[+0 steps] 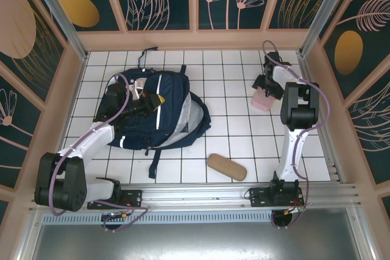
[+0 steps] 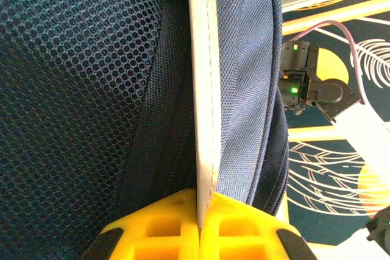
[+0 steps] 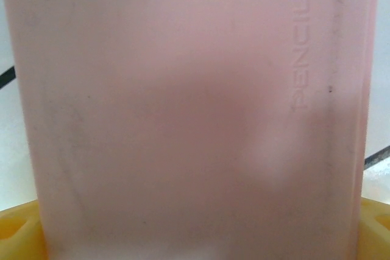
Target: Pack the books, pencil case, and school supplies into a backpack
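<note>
Backpack (image 1: pixel 159 127) lies left on desk (image 1: pixel 234 129); its flap edge is clamped in left hand (image 2: pixel 200 214), presumably to hold the mouth open. Pink pouch (image 1: pixel 262 101), far right, is straddled by right hand (image 1: pixel 267 87), fingers wide apart; whether it is gripped cannot be told.

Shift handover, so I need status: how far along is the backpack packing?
Done: left gripper clamps the backpack at its grey trim. In hand: right gripper straddles the pink pencil pouch, grip unconfirmed. Left: pouch and tan case, both on the tiles outside the backpack.
</note>
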Tool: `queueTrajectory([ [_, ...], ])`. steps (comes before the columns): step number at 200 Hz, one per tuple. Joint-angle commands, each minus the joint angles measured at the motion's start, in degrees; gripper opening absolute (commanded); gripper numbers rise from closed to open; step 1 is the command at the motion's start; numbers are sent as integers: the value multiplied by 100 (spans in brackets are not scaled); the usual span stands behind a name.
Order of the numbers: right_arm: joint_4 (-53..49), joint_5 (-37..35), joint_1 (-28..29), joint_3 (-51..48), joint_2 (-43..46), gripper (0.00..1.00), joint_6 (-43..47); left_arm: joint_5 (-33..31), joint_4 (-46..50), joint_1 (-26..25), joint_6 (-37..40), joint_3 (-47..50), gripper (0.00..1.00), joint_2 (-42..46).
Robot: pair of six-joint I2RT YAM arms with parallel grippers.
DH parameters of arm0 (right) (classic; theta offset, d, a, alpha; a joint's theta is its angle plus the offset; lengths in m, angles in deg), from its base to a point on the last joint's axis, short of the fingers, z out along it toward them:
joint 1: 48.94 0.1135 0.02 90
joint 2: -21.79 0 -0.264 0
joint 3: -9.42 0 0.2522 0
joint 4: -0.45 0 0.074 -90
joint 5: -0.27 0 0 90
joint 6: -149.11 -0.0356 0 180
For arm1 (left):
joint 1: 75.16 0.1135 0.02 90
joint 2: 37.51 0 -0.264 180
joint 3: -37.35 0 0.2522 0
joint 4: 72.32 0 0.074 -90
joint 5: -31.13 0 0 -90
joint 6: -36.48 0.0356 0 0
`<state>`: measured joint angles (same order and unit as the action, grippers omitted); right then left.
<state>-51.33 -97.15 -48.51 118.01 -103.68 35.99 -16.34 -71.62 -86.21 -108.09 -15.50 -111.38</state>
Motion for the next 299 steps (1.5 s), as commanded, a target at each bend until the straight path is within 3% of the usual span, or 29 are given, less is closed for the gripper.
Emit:
queueTrajectory([
  [1,-20,185,6,-233,237,81,86,76,-201,40,18,-88,0,18],
  [82,599,634,771,-1316,2226,79,-139,-48,808,-29,284,-899,0,53],
  [104,935,1462,1147,-1723,2589,78,-124,-10,1427,-29,661,-1554,0,-60],
  [142,1824,2139,2232,-2228,2987,78,-228,128,2228,-28,905,-2611,0,-218],
  [169,2502,2725,2775,-2284,2815,77,-555,333,2281,-31,782,-2997,0,-315],
  [223,3243,3483,3489,-1453,1967,77,-779,616,2440,-24,781,-3381,0,-552],
  [275,5414,4695,3778,-1582,1230,79,-2231,881,1978,-26,465,-3481,0,-650],
  [299,6009,5042,4119,-1147,698,79,-2748,886,2000,-20,451,-3710,0,-771],
])
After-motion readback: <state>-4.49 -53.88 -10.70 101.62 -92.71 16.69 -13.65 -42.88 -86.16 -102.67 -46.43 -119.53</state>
